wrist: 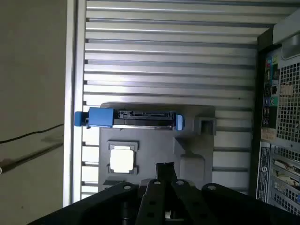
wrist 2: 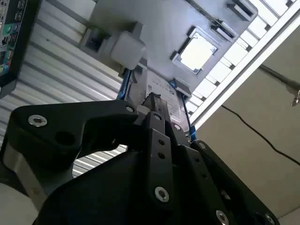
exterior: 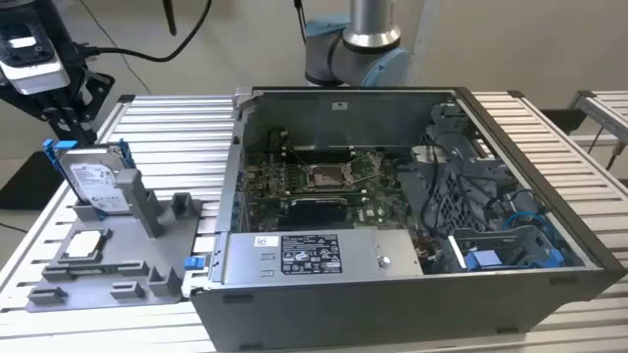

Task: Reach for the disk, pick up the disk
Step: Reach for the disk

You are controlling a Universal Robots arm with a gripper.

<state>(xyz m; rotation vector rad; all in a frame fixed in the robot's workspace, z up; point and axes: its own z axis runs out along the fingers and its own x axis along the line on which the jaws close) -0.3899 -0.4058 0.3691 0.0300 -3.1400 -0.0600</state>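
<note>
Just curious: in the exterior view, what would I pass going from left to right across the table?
The disk standing upright in its gray rack → the open computer case → the edge of a second slatted table.
</note>
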